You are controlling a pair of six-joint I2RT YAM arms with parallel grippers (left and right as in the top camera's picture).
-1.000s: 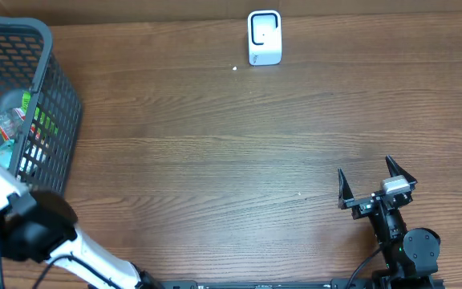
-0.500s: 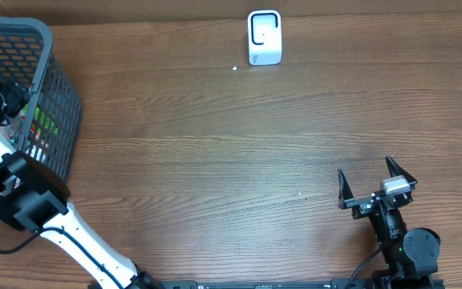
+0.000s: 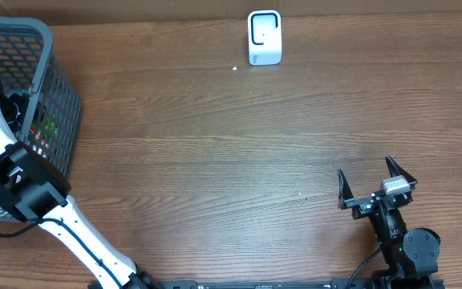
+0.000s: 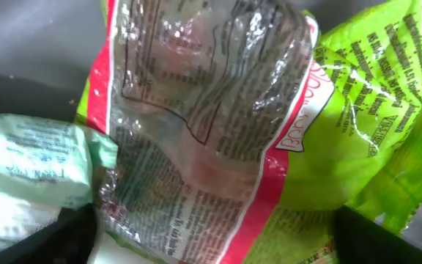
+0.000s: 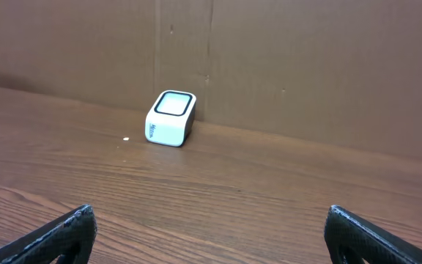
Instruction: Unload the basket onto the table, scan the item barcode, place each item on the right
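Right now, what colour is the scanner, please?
The scanner is white with a black-edged window, clearest in the right wrist view.

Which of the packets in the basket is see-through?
The packet with the clear, red-edged panel, in the middle of the left wrist view. Its bright green part on the right and the pale mint packet on its left are opaque.

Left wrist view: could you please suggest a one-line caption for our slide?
Close-up of a green packet with a clear, red-edged panel, with a pale mint packet beside it.

Mock shop checkout, shopping basket (image 3: 58,112), barcode scanner (image 3: 264,37)
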